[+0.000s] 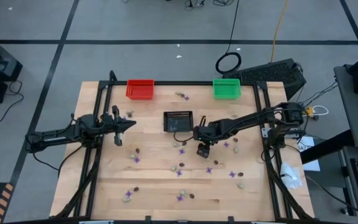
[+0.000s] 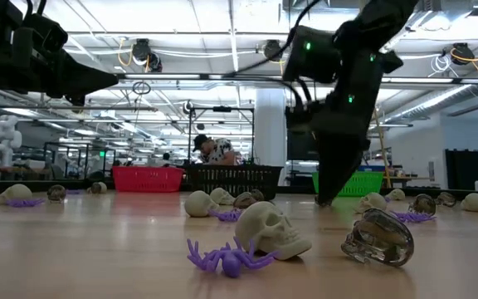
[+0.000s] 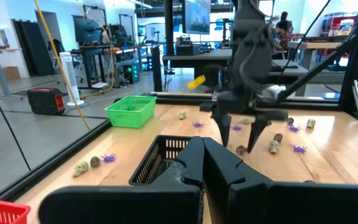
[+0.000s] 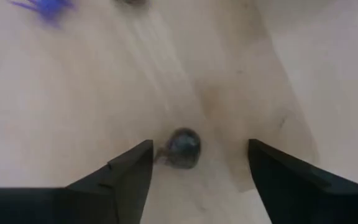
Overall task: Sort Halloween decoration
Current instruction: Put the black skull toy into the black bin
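Tiny Halloween trinkets lie scattered on the wooden table [image 1: 104,186]: purple spiders [image 2: 226,257], pale beige skulls [image 2: 270,230] and dark skulls [image 2: 380,238]. My right gripper [image 1: 202,150] is open and points steeply down near the table's middle, just in front of the black basket [image 1: 178,121]. In the right wrist view one dark skull [image 4: 184,148] lies on the wood between its spread fingers [image 4: 129,171], untouched. The left wrist view shows that dark skull [image 3: 241,150] just below the right gripper [image 3: 241,132]. My left gripper [image 1: 128,124] waits shut and level at the table's left.
A red basket [image 1: 140,89] and a green basket [image 1: 226,88] stand at the far edge. A black frame [image 1: 263,118] runs along the table's sides. More trinkets lie toward the near edge [image 1: 180,198] and right of the gripper [image 1: 235,149].
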`<state>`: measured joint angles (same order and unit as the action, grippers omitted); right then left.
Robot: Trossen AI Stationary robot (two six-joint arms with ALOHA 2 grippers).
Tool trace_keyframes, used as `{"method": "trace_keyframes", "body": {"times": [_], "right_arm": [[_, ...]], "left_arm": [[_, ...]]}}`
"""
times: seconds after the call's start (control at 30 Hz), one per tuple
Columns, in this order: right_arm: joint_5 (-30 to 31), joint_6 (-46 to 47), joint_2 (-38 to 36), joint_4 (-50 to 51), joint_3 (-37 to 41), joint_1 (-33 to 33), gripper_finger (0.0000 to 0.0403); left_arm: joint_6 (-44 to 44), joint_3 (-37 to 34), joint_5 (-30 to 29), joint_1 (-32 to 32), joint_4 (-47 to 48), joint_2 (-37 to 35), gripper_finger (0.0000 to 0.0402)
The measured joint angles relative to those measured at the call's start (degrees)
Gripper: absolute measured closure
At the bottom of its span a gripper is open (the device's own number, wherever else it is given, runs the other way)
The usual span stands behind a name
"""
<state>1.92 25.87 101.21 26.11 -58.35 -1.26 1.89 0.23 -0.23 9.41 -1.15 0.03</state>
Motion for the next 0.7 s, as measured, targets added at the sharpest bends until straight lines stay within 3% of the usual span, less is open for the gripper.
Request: {"method": "trace_keyframes", "body": {"times": [0.4, 0.53, 0.7], "right_arm": [[2.6, 0.5, 0.7, -1.5, 0.0, 0.0, 0.0252], [2.3, 0.5, 0.0, -1.2, 0.0, 0.1, 0.0248], [2.3, -1.5, -2.2, 0.5, 0.0, 0.0, 0.0204]], "left_arm": [[0.0, 0.0, 0.0, 0.0, 0.0, 0.0, 0.0396], [0.0, 0.0, 0.0, 0.0, 0.0, 0.0, 0.0396], [0.0, 0.0, 0.0, 0.0, 0.0, 0.0, 0.0396]]}}
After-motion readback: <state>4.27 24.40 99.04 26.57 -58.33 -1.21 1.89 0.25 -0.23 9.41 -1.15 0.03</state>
